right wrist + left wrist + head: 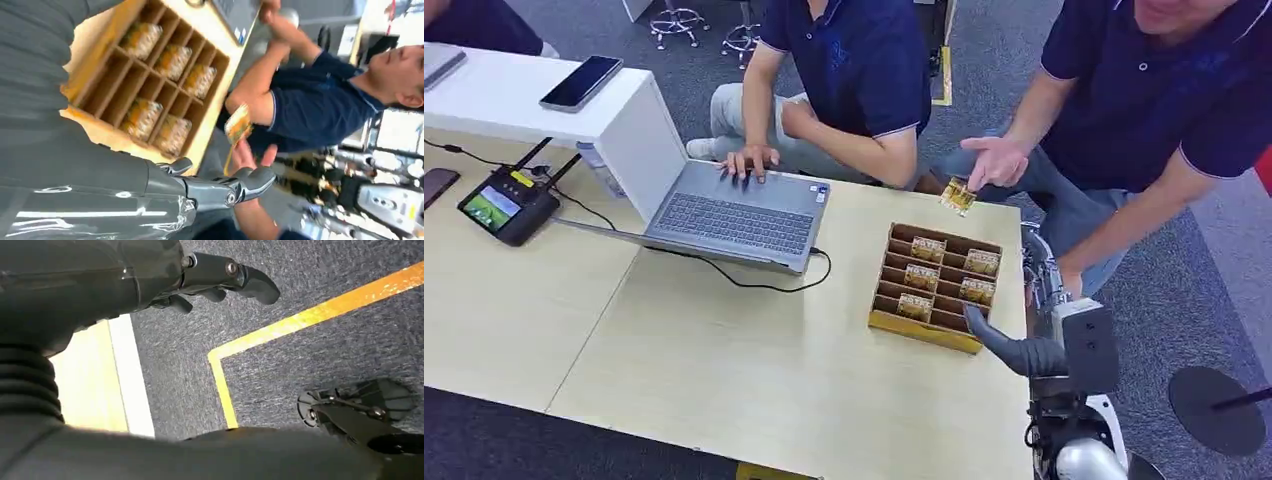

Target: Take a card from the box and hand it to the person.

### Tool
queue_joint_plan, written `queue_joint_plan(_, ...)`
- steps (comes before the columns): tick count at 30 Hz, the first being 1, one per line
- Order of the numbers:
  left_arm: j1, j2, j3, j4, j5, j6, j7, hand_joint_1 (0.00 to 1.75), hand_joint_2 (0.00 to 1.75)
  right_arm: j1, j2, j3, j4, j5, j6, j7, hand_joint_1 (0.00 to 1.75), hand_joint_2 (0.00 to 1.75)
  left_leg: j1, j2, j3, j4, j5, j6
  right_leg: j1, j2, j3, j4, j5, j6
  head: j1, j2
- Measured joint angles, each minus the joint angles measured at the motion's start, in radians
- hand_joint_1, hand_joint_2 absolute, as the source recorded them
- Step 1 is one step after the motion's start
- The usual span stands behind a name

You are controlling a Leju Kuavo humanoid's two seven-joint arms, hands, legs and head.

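Now | card point(957, 196) in person's hand point(994, 163) | right hand point(1014, 350) apart, empty

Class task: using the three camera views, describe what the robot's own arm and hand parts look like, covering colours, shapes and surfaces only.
The right robot hand has a thick grey thumb, and behind it sits a dark boxy wrist block on a silver rounded arm segment. In the right wrist view it has a glossy grey shell, a grey ribbed cover and metallic finger links with round pivot screws. The left robot hand has dark glossy fingers with rounded tips.
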Motion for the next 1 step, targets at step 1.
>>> queue_joint_plan(1, 0.0, 0.0, 0.0, 0.0, 0.003, 0.0, 0.003, 0.0, 0.0, 0.026, -0.008, -0.01, -0.009, -0.04, 0.023, -0.011, 0.0, 0.0, 0.0, 0.0, 0.0, 0.0, 0.0, 0.0, 0.0, -0.001, 0.0, 0.0, 0.0, 0.0, 0.0, 0.0)
